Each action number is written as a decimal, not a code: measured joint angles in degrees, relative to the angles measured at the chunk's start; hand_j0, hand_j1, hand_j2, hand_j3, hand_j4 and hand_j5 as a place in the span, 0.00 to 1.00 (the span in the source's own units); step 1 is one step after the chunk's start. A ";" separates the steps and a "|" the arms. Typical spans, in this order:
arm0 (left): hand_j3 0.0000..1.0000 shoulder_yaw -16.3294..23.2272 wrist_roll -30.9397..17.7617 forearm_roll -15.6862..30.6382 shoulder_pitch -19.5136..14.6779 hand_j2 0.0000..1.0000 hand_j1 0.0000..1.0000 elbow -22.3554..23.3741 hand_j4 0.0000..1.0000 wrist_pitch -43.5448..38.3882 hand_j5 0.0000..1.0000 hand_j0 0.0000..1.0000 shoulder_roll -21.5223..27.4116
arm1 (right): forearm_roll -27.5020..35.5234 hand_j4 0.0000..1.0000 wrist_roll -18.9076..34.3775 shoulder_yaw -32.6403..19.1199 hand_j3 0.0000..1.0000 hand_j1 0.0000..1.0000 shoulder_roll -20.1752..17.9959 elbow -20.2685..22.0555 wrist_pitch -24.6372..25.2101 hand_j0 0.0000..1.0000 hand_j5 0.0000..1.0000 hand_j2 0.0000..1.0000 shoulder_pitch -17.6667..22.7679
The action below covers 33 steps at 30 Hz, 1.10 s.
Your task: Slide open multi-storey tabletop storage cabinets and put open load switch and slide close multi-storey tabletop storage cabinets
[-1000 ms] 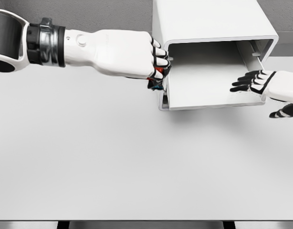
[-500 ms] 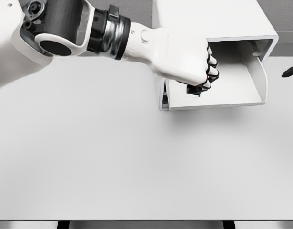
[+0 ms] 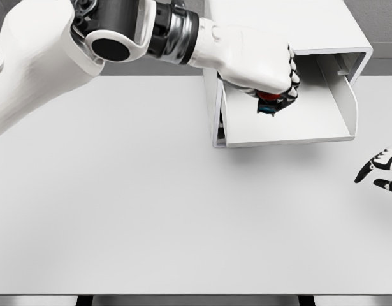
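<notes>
A white multi-storey storage cabinet [image 3: 278, 25] stands at the back of the table, its drawer [image 3: 339, 131] slid out toward me. My left hand [image 3: 272, 95] reaches over the drawer's inside, fingers curled around a small load switch [image 3: 269, 102] with red and dark parts showing under the fingers. The switch is held just above the drawer floor. My right hand [image 3: 380, 172] hovers low at the right edge of the view, away from the drawer, fingers spread and holding nothing.
The white table [image 3: 119, 210] spreads wide in front of the cabinet. Its front edge runs along the bottom of the view. My left upper arm [image 3: 43, 57] fills the upper left corner.
My left hand carried the switch from the drawer's left side to over its inside. My right hand left the drawer's right wall and dropped to the right edge.
</notes>
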<state>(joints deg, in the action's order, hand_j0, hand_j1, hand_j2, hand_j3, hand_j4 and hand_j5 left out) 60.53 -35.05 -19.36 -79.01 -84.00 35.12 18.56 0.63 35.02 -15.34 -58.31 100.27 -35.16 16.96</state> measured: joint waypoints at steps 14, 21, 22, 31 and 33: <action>1.00 -0.35 0.02 2.91 -1.14 1.00 1.00 -4.14 1.00 0.06 1.00 1.00 0.35 | -2.42 0.57 0.00 10.64 0.57 0.57 0.58 0.42 0.02 0.57 0.57 0.57 -8.52; 1.00 -4.27 1.21 19.99 -1.14 1.00 1.00 -15.63 1.00 0.04 1.00 1.00 29.75 | -2.41 0.57 0.00 15.09 0.57 0.57 0.62 0.42 0.01 0.57 0.57 0.57 -14.41; 1.00 -4.50 2.71 22.44 -0.70 1.00 1.00 -16.01 1.00 0.05 1.00 1.00 35.63 | -2.39 0.57 0.00 15.38 0.57 0.57 0.63 0.41 0.02 0.57 0.57 0.57 -15.29; 1.00 -4.65 6.85 28.12 3.34 1.00 1.00 -16.46 1.00 0.05 1.00 1.00 53.09 | -2.40 0.57 0.00 20.24 0.57 0.57 1.39 0.33 0.00 0.57 0.57 0.57 -21.45; 1.00 -4.64 6.96 28.27 3.78 1.00 1.00 -16.46 1.00 0.05 1.00 1.00 53.43 | -2.42 0.57 0.00 20.76 0.57 0.57 1.50 0.29 0.00 0.57 0.57 0.57 -21.80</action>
<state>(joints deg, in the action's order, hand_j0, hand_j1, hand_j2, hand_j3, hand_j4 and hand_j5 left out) 55.89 -28.09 8.92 -75.23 -100.47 35.16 71.99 -1.79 35.02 5.42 -56.81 100.57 -35.16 -4.83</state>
